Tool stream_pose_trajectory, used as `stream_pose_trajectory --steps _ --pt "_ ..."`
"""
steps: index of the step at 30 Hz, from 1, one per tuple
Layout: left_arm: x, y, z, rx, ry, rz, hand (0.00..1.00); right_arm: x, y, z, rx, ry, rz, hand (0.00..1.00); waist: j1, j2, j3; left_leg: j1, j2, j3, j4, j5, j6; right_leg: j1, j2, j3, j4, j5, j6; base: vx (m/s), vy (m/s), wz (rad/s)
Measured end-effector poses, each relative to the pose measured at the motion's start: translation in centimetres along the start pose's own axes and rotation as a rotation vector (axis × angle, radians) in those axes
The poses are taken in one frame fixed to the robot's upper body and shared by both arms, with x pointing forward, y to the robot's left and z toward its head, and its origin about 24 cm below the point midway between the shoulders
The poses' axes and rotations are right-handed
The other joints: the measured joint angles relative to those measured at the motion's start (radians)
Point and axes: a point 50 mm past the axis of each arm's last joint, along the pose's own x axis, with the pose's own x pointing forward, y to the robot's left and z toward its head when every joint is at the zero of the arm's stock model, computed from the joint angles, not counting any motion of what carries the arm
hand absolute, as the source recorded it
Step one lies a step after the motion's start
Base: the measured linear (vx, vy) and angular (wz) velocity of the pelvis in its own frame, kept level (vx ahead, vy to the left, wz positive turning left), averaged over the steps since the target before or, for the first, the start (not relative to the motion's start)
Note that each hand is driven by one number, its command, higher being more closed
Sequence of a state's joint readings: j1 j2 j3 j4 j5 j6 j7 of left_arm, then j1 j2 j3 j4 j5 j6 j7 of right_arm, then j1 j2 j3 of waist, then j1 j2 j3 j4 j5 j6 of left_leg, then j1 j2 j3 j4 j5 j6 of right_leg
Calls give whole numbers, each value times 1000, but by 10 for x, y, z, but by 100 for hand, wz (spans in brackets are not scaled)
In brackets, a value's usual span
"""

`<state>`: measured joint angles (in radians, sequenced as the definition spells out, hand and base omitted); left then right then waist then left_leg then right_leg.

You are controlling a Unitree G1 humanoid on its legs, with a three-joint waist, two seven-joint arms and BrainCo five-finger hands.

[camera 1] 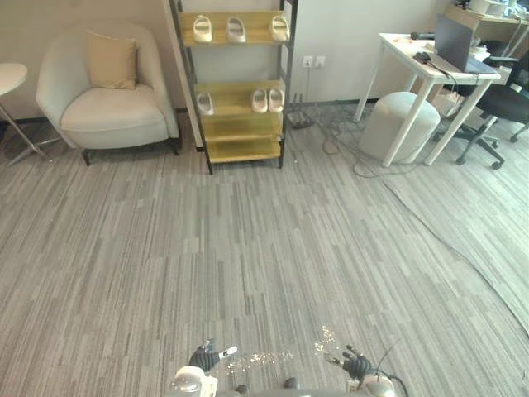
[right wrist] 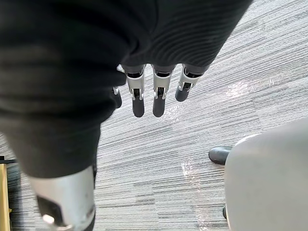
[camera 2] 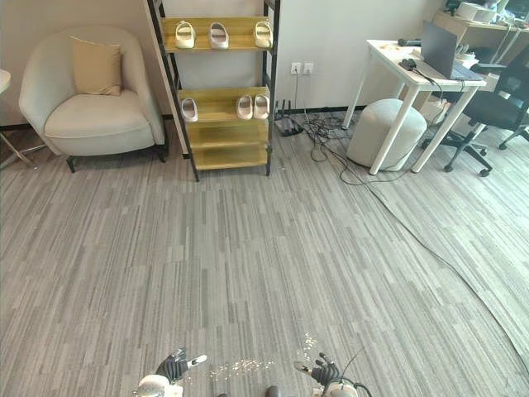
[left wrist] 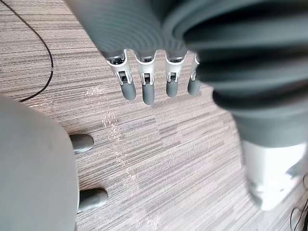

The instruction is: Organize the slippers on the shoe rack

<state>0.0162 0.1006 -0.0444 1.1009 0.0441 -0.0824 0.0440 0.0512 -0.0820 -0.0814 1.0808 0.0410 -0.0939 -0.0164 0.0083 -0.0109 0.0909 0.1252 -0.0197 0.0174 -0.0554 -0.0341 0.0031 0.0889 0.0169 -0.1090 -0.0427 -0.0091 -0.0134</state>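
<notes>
Carpet (camera 1: pixel 248 248) wide between slack-fingered left robot hand (camera 1: pixel 204 358), likewise right robot hand (camera 1: pixel 357 364), and far shoe rack (camera 1: pixel 241 126) of slippers (camera 1: pixel 267 100)

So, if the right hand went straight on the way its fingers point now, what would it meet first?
The carpeted floor, most likely: the right hand hangs with relaxed fingers aimed down at bare carpet, holding nothing. The shoe rack stands far ahead, off that line.

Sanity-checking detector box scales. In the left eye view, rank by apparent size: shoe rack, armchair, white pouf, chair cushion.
Largest: shoe rack and armchair. They look about alike and the rack's top is cut off, so I won't rank the two.
Next: white pouf.
Smallest: cushion.
</notes>
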Motion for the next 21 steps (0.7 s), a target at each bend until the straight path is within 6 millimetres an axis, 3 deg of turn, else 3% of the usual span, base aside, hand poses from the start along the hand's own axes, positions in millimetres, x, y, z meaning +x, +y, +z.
stream_pose_trajectory --steps 21 --pt "-1 -1 -7 -45 24 10 0 -1 -4 -6 71 16 -16 0 -1 6 -10 19 -1 16 -5 0 1 8 -1 18 5 -2 1 -4 -12 -2"
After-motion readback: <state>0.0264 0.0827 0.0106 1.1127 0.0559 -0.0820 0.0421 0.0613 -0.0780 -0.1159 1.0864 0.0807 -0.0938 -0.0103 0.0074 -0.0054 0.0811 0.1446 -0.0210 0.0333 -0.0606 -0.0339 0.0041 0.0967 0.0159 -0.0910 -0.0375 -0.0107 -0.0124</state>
